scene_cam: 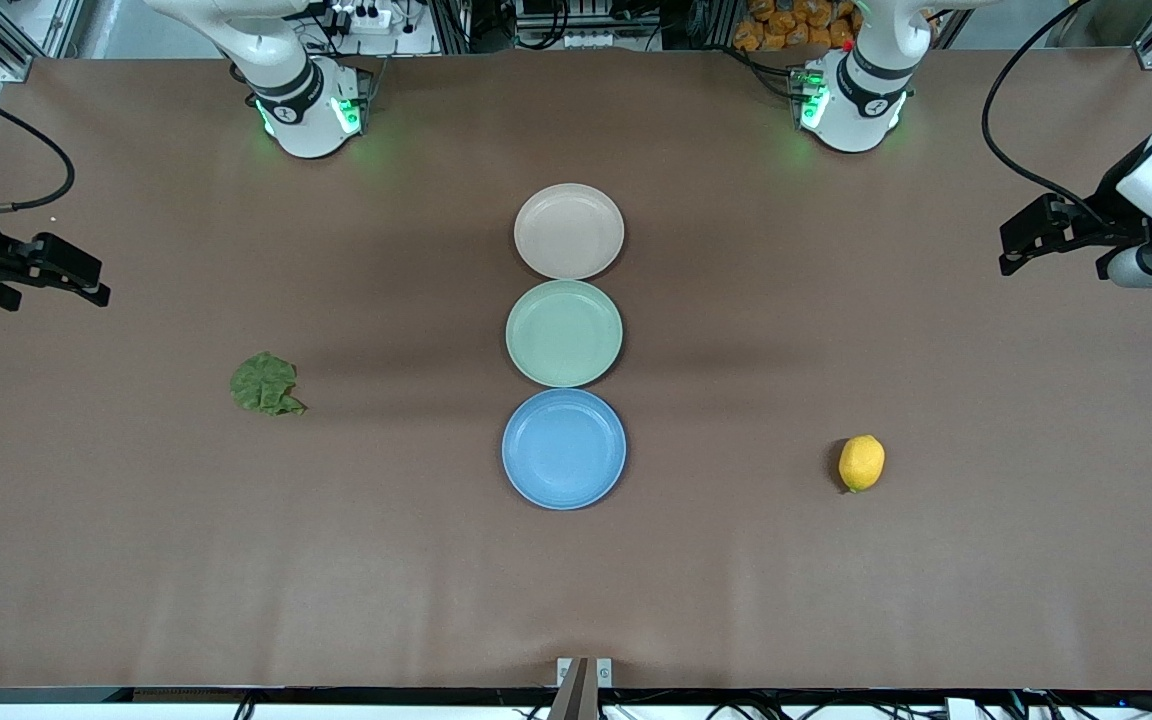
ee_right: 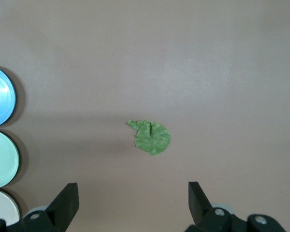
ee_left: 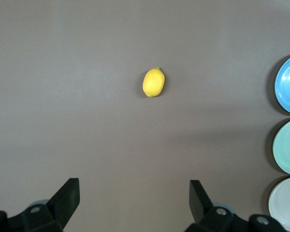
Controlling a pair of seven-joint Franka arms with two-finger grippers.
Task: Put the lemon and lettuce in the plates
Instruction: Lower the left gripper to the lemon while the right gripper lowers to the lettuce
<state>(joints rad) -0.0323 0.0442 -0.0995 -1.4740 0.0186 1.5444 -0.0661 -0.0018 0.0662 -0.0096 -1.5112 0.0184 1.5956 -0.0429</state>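
1. Lemon (scene_cam: 861, 462) lies bare on the brown counter (scene_cam: 936, 600) toward the left arm's end, a bit nearer the front camera than the blue plate (scene_cam: 564, 449), well apart from it.
2. Lettuce (scene_cam: 265, 384) lies flat on the counter toward the right arm's end, level with the pale green plate (scene_cam: 564, 333), well apart from all plates.
3. Three plates sit in a row mid-counter, rims touching or nearly: beige-pink plate (scene_cam: 569, 231) farthest from the front camera, green in the middle, blue nearest. All empty.
4. Left gripper (scene_cam: 1014, 250) hangs over the counter's edge at the left arm's end, fingers (ee_left: 66, 199) spread wide, holding nothing. Lemon is well clear of them, lying ahead of the gap between them.
5. Right gripper (scene_cam: 86, 285) hangs over the right arm's end, fingers (ee_right: 65, 200) spread wide, empty. Lettuce lies ahead of the gap, closer to the fingers than the lemon is to the left ones.
6. Left wrist view shows the lemon's green stem tip (ee_left: 158, 68) and only plate edges; no lettuce.
7. Right wrist view shows the leaf's crumpled folds and plate edges; no lemon. Only the front view has both items and whole plates.
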